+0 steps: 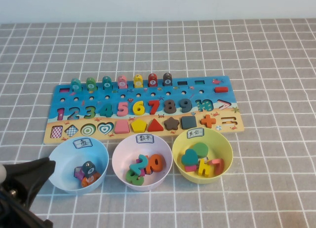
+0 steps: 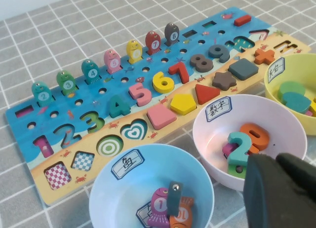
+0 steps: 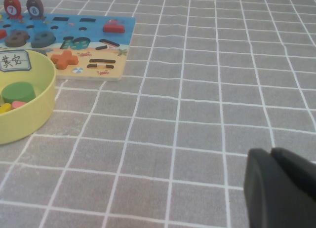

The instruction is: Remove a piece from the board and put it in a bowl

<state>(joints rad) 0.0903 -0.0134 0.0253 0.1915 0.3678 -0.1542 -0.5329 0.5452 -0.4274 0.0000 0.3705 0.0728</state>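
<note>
Nearest, on the near-left of the bowl (image 1: pixel 118 154): left tool (image 1: pixel 48 163), dark fingers pressed together on nothing, tip just by the blue bowl (image 1: pixel 64 148). Right tool (image 3: pixel 271 154) out of the high view, likewise closed and empty, low over bare cloth well off to the bowl's right.

In the bowl itself: the piece (image 1: pixel 141 163), lying among an orange and a green numeral (its recess beyond the bowl looks vacant, so likely delivered). Just right of the bowl, a yellow bowl (image 1: pixel 224 144) of mixed shapes.

For a clean finish: lift the left tool straight up before swinging away, clear of both rims, no brushing the blue bowl.

Beyond the bowl: the board (image 1: pixel 207 90), lengthwise, other numerals seated, fish pegs along its far edge.

Underneath and onward: tabletop (image 1: pixel 276 50) in grey cloth with a white grid, flat, unwrinkled. Past that, plain pale wall (image 1: pixel 148 6).
</note>
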